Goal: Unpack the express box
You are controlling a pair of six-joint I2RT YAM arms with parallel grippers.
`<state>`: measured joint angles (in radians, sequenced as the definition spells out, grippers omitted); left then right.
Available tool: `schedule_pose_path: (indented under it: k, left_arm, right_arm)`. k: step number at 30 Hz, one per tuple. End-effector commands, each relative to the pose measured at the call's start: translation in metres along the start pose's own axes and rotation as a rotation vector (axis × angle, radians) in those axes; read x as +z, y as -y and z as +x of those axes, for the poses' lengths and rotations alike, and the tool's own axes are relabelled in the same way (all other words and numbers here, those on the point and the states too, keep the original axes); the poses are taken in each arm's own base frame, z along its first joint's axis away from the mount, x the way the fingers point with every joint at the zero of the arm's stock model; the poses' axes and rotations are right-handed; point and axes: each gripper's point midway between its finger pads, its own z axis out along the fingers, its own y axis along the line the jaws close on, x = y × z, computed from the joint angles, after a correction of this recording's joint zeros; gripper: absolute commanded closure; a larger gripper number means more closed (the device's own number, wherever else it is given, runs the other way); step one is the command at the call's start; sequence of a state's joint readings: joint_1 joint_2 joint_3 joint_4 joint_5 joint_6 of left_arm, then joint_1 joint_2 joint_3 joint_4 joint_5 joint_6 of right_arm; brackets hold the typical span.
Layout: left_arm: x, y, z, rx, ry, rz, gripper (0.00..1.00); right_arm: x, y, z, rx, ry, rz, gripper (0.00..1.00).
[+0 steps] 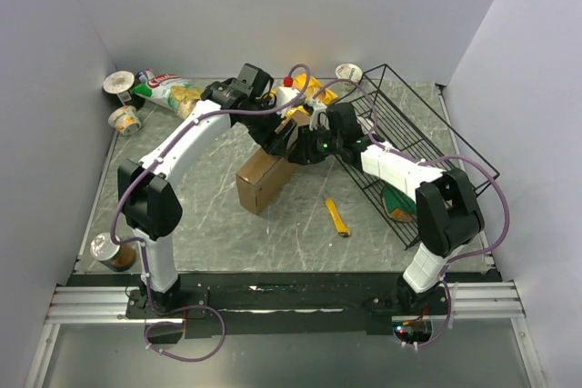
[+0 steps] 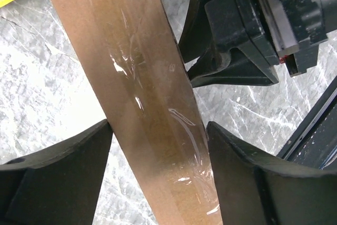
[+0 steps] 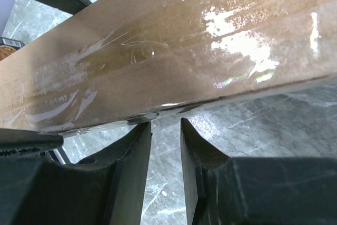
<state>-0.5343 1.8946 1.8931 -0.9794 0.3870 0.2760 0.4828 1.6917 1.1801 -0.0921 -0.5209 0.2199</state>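
Left wrist: left tool (image 2: 158, 125) clamps express box (image 2: 121, 51), right tool (image 3: 166, 122) barely apart at taped edge; box may slip w/ pull.

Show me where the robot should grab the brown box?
Grab the box across its thin taped side, coming from above. It stands on edge, so that narrow side faces up and fits between two fingers, as the left gripper shows. The broad sides look too wide.

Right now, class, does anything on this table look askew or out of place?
Yes: the box stands tilted on one edge instead of lying flat, still taped and clamped between the fingers of the left gripper. The basket also looks tipped up toward the right wall.
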Motion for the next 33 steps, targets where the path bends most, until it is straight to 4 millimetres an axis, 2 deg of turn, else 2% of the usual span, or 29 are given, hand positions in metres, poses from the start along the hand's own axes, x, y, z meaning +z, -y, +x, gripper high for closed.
schedule_pose_path:
  k: [1,6,8,11,17,24,26,27,29,33]
  left_arm:
    - [-0.007,0.007,-0.008,0.025,0.017,0.033,0.24]
    - [-0.007,0.006,-0.007,0.051,0.012,0.025,0.05]
    - [-0.006,0.004,-0.007,0.061,0.007,0.002,0.03]
    - [0.0,-0.001,-0.003,0.046,-0.012,-0.028,0.06]
    - [0.004,-0.006,0.002,0.049,-0.033,-0.049,0.19]
    - [-0.015,0.008,-0.014,0.016,0.048,0.068,0.31]
    - [-0.024,0.001,-0.017,-0.015,0.077,0.081,0.33]
    - [-0.028,0.006,-0.021,-0.024,0.106,0.133,0.33]
    - [-0.035,-0.002,-0.022,-0.054,0.129,0.149,0.34]
    - [-0.038,-0.003,-0.017,-0.085,0.14,0.208,0.39]
  right_arm:
    - [0.002,-0.009,-0.024,-0.036,0.056,-0.014,0.64]
    - [0.002,-0.01,-0.024,-0.032,0.055,-0.017,0.64]
    - [0.002,-0.01,-0.024,-0.034,0.053,-0.018,0.64]
    - [0.003,-0.008,-0.024,-0.031,0.053,-0.015,0.64]
    - [0.005,-0.009,-0.023,-0.032,0.048,-0.018,0.64]
    - [0.007,-0.008,-0.02,-0.04,0.045,-0.004,0.64]
    - [0.007,-0.007,-0.019,-0.046,0.042,0.005,0.64]
    - [0.008,-0.007,-0.019,-0.049,0.041,0.005,0.64]
    - [0.008,-0.007,-0.018,-0.055,0.038,0.008,0.64]
    - [0.011,-0.009,-0.017,-0.065,0.032,0.007,0.64]
